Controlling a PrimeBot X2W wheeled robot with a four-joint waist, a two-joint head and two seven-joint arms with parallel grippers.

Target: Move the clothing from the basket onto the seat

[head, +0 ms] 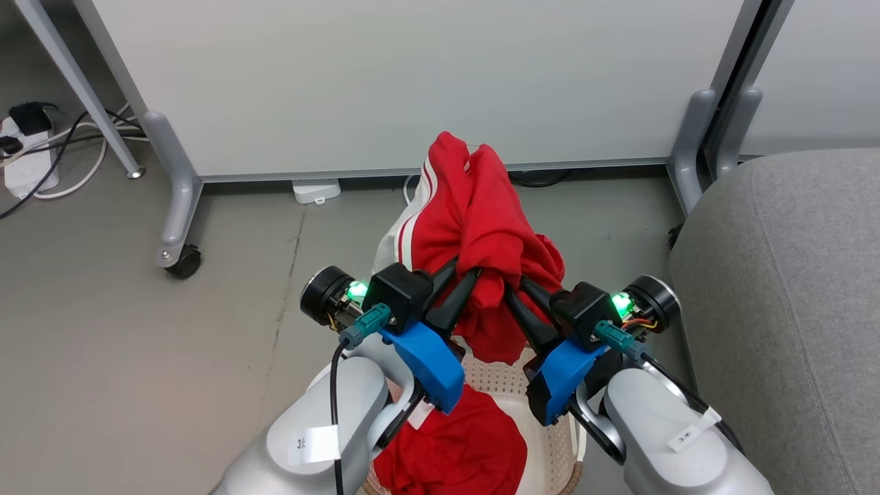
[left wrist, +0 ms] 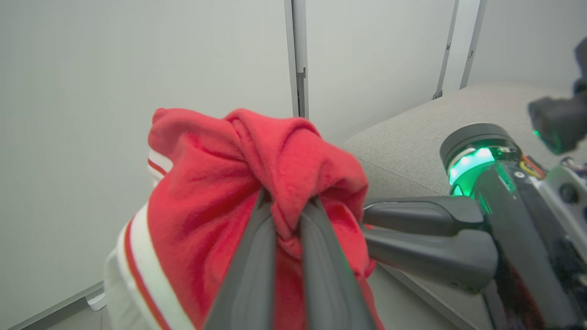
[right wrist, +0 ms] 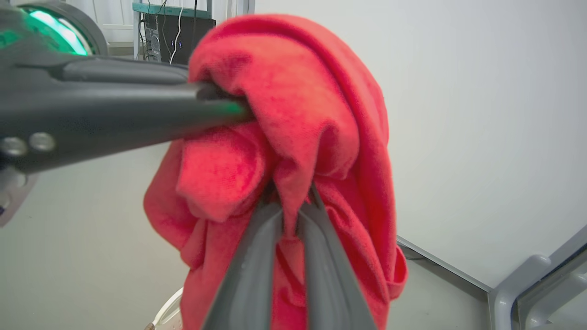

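Your left pincer (head: 466,273) and right pincer (head: 512,285) meet almost tip to tip above the basket (head: 505,378). Each is closed tight on a fold of the lifted garment (head: 481,213). In the left wrist view the two fingers (left wrist: 257,256) pinch red cloth with hardly a gap between them, and the right wrist view shows the same for the other arm. The garment bunches up over the tips toward the far side, and its white-striped edge trails down on the left. Its lower hem hangs in front of the basket's far wall, and you cannot tell whether it has cleared the rim. The second garment (head: 460,447) lies in the near part of the basket, partly under your left forearm.

The seat (head: 790,289) is on your right. Its rounded left edge stands near the basket, with a strip of floor (head: 103,309) between them, and the cushion top runs wide to the right edge of the head view. On the far side, the white partition panel (head: 412,82) stands close behind the raised garment, and its grey foot (head: 687,144) sits by the seat's far corner. To the left the floor is wide, out to the caster (head: 184,261) and the power strip (head: 27,161)
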